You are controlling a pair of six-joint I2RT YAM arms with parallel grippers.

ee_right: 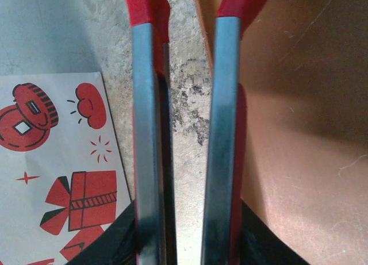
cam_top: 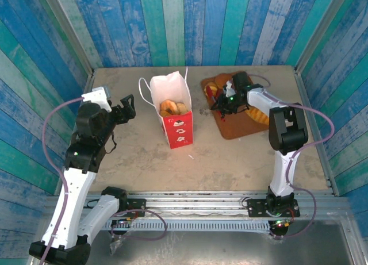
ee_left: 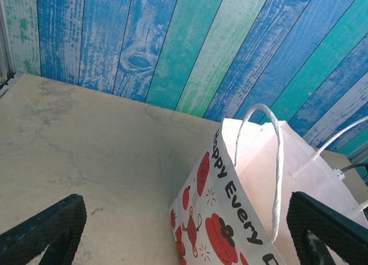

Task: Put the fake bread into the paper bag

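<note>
Both arms, same build. Left arm [cam_top: 69,196]: white shell links, black joint housings, one small green light on a joint. Right arm [cam_top: 282,167]: the same white and black, green light near the wrist. I note a pale lilac cable [cam_top: 46,135] looping outside the left arm and a matching cable [cam_top: 332,130] on the right. White camera box [cam_top: 96,96] on the left wrist. Left gripper [cam_top: 130,108]: matt black fingers [ee_left: 49,230], blunt and squared. Black bases [cam_top: 123,203] sit on a silver rail [cam_top: 201,203]

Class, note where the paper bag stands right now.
In the top view, the paper bag stands upright mid-table, between the open left gripper on its left and the brown board on its right.
</note>
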